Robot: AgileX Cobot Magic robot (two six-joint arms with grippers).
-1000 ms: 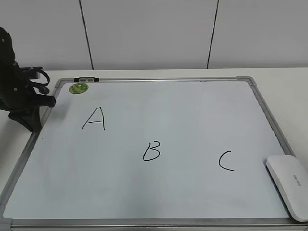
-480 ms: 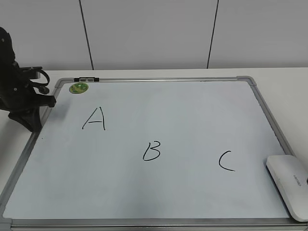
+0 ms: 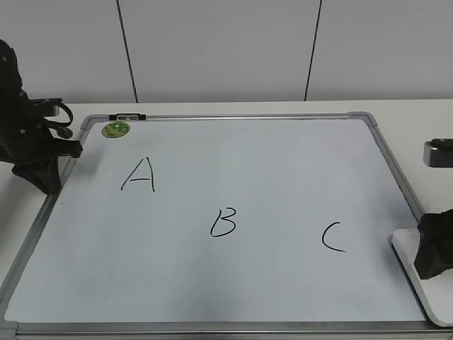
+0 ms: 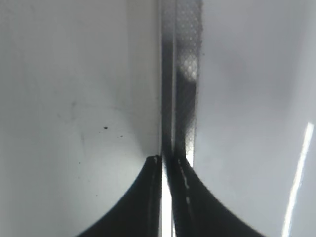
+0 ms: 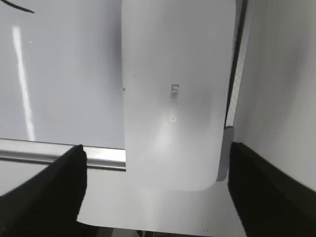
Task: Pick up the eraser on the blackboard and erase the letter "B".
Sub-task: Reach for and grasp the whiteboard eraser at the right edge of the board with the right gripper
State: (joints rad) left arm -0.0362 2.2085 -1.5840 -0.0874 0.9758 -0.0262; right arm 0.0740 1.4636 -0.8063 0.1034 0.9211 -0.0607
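Observation:
The blackboard (image 3: pixel 248 163) is a white board with a silver frame lying on the table, with a black "A" (image 3: pixel 139 174), the letter "B" (image 3: pixel 223 222) near the middle and a "C" (image 3: pixel 332 236). The white eraser (image 3: pixel 407 249) lies at the board's front right corner and fills the right wrist view (image 5: pixel 175 94). My right gripper (image 3: pixel 433 253) is open above the eraser, one finger on each side of it (image 5: pixel 155 163). My left gripper (image 3: pixel 42 173) is shut and empty at the board's left frame (image 4: pixel 168 165).
A small round green magnet (image 3: pixel 115 129) and a black clip (image 3: pixel 127 116) sit at the board's back left corner. The board's frame (image 4: pixel 185 74) runs under the left gripper. White table surrounds the board; a white wall stands behind.
My right arm has come into the exterior view from the right and now hovers over the eraser, covering part of it. The left arm and eraser have not moved.

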